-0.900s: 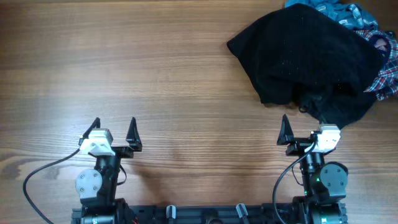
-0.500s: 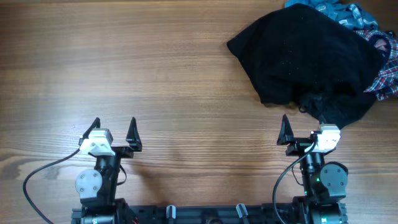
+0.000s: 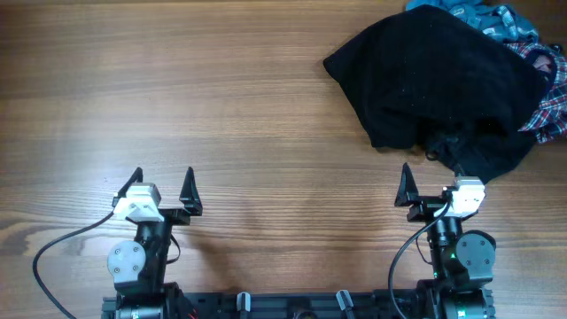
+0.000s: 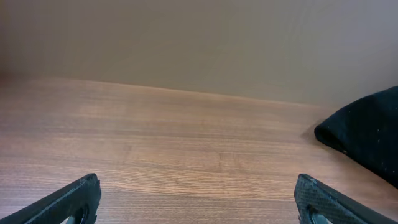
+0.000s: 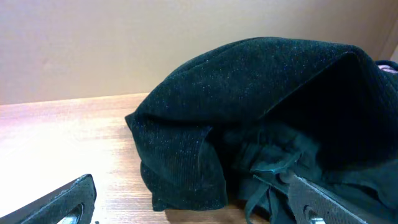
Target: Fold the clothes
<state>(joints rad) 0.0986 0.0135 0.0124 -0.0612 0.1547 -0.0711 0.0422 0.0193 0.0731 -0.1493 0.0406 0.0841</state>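
Observation:
The clothes lie heaped at the table's far right: a large black textured garment (image 3: 438, 84) on top, teal-blue cloth (image 3: 483, 13) and red-blue plaid (image 3: 551, 102) showing from under it. In the right wrist view the black garment (image 5: 261, 99) bulks close ahead, its folded edge resting on the wood. My right gripper (image 3: 431, 182) is open just in front of the heap's near edge, holding nothing; one fingertip (image 5: 323, 199) stands before the dark folds. My left gripper (image 3: 162, 182) is open at the near left, far from the clothes, with bare wood between its fingers (image 4: 74, 196). The black garment (image 4: 367, 130) edges in at the left wrist view's right.
The wooden table (image 3: 195, 97) stretches bare across the left and middle. Both arm bases sit at the near edge, with a cable (image 3: 62, 244) looping beside the left one. A plain wall (image 4: 199, 43) rises beyond the table's far edge.

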